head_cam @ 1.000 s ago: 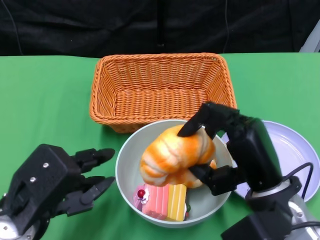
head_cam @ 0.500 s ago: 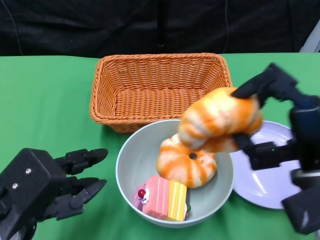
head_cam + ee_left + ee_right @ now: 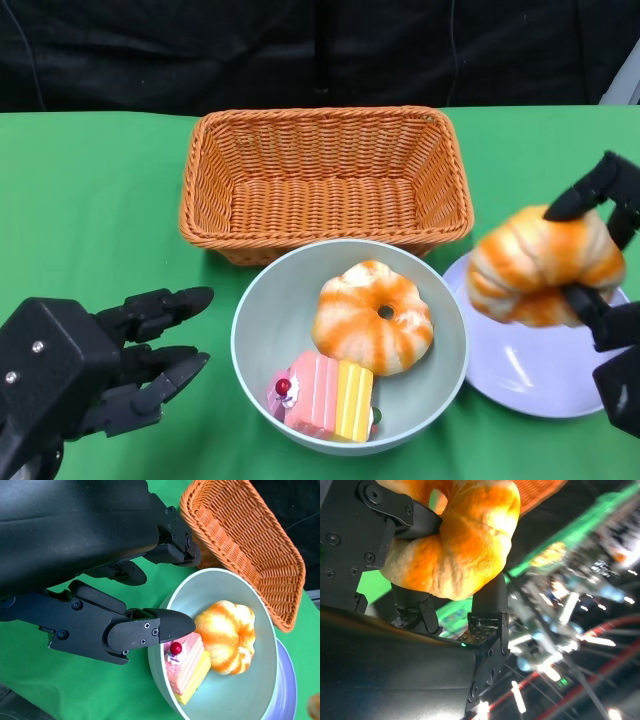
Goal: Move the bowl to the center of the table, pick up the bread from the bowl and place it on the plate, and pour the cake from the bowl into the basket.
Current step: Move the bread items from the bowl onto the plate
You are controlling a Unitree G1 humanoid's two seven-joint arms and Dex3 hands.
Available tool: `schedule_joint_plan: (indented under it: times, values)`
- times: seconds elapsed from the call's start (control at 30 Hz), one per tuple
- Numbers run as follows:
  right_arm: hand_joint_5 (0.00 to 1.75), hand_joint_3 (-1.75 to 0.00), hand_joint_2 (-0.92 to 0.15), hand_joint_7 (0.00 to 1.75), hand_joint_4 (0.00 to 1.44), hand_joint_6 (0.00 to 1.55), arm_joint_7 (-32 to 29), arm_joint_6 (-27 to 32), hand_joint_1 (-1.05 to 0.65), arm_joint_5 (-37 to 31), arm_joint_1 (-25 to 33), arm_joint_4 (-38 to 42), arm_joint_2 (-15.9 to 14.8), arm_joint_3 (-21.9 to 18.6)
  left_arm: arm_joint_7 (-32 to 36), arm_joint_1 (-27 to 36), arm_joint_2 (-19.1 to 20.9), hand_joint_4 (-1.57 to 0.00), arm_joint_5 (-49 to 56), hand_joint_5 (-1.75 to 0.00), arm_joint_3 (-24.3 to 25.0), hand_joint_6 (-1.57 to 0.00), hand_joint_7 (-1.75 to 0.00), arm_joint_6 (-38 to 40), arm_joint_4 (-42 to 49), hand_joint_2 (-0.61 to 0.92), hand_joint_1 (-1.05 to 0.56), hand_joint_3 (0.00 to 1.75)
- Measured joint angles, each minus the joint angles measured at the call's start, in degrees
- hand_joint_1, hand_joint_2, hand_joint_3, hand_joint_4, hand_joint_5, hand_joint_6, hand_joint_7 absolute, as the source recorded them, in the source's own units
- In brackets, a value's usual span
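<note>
A pale green bowl (image 3: 256,316) sits in front of the basket and holds a round orange bread (image 3: 372,317) and a pink-and-yellow cake slice (image 3: 323,394). My right hand (image 3: 612,300) holds a second orange bread (image 3: 540,264) in the air above the lavender plate (image 3: 525,372); the right wrist view shows that bread (image 3: 455,545) clamped between the black fingers (image 3: 489,602). To the left of the bowl my left hand (image 3: 85,375) is open, fingers spread and apart from the rim. The left wrist view shows the bowl (image 3: 245,692), its bread (image 3: 225,635) and its cake (image 3: 186,667).
An empty orange wicker basket (image 3: 325,178) stands just behind the bowl on the green table (image 3: 90,200). The plate lies right of the bowl, nearly touching it. A black backdrop closes off the far edge.
My right hand has lifted one bread out of the bowl and carried it rightward to above the plate. A second bread is left in the bowl. The left hand has barely moved.
</note>
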Motion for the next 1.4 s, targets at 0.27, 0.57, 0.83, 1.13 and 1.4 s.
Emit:
schedule_joint_plan:
  times: [0.27, 0.57, 0.83, 1.13, 1.4]
  values:
    - [1.75, -1.46, -0.20, 1.64, 0.95, 0.77, 2.05, 4.92, 0.01, -4.58, -0.17, 2.42, -2.30, 1.63, -0.24, 0.43, 0.05, -0.47, -0.24, -0.23, 0.13, -0.38, -0.01, -0.01, -0.11, 0.92, -0.57, 0.52]
    - [1.75, -1.33, -0.28, 1.40, 0.91, 0.85, 3.21, 6.09, 0.02, -6.61, -2.68, 13.17, -5.36, 5.12, -0.24, 0.94, 0.27, -0.47, -0.18, -0.23, 0.04, -0.39, -0.01, -0.02, -0.35, 0.92, -0.58, 0.52]
    - [0.23, -0.10, -0.91, 0.01, 0.16, 0.22, 13.75, 13.91, -0.52, -8.95, -5.16, 13.46, -8.32, 9.72, -0.24, 1.09, 0.27, -0.46, -0.71, -0.23, 0.04, -0.40, -0.01, 0.04, -0.68, 0.92, -0.60, 0.51]
    - [0.28, -0.14, -0.92, 0.00, 0.00, 0.09, 7.71, 14.99, -0.74, -17.52, -5.09, 12.23, -10.29, 12.55, -0.25, 1.14, 0.28, -0.44, -0.88, -0.23, 0.01, -0.39, -0.01, 0.25, -0.68, 0.92, -0.62, 0.50]
    - [0.46, -0.12, -0.92, 0.03, 0.00, 0.13, 0.35, 12.94, -0.70, -20.11, -4.22, 7.99, -10.34, 13.10, -0.26, 0.99, 0.40, -0.44, -1.43, -0.25, 0.02, -0.40, -0.01, 0.38, -0.65, 0.92, -0.62, 0.49]
